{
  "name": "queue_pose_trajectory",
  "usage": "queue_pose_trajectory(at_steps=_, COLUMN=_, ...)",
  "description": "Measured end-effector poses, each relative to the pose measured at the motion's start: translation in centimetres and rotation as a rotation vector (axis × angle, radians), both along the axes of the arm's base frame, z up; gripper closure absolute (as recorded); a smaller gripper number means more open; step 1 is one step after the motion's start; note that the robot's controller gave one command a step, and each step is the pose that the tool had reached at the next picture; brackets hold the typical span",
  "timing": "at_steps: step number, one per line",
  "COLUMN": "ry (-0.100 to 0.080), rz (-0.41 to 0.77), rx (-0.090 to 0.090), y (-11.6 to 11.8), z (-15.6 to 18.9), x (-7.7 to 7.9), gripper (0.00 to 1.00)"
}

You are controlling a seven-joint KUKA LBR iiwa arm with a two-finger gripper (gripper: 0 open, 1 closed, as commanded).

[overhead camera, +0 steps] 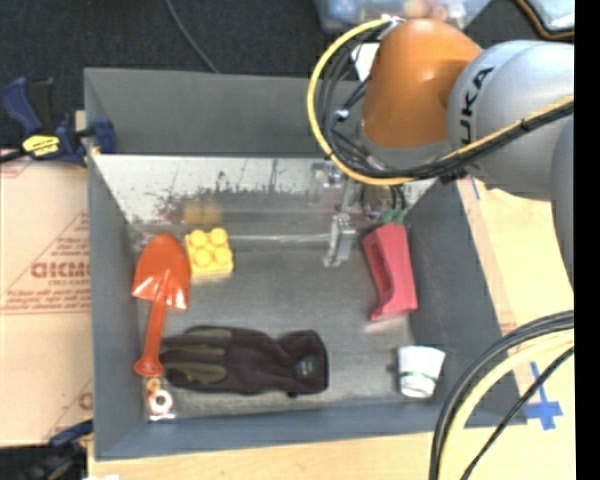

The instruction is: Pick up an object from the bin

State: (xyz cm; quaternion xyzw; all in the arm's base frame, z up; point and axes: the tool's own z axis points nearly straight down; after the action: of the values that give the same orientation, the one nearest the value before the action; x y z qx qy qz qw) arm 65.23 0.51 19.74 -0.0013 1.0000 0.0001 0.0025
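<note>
**Pick from bin: nothing lifted yet**

Tool (337, 240) low near the bin's back wall, over bare floor. Released or clenched: cannot tell. Nothing seen in it. Just beside it, toward the view's right: pink plastic handle (390, 270), probably the nearest candidate. Well to the left: yellow brick (209, 251), then orange shovel (161, 286). Along the front: dark glove (245, 360), small metal ring (160, 403) by its left end, white cap (418, 371) near the right front corner. Bin (110, 298) holds all six. Left to do: close on one thing, lift clear.
</note>
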Motion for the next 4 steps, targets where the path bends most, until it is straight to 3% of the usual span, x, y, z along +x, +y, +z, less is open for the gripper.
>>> queue_pose_trajectory(at_steps=1, ry=0.0, rz=0.0, rx=0.0, y=0.0, z=0.0, x=0.0, gripper=0.0)
queue_pose_trajectory(at_steps=2, ry=0.002, rz=0.002, rx=-0.003, y=-5.9, z=-3.8, x=-5.5, gripper=0.0)
queue_pose_trajectory(at_steps=3, ry=-0.014, rz=0.126, rx=0.002, y=1.3, z=-9.0, x=-1.9, gripper=0.0)
queue_pose_trajectory(at_steps=4, ry=-0.009, rz=0.099, rx=-0.007, y=-4.0, z=-10.3, x=-5.8, gripper=0.0)
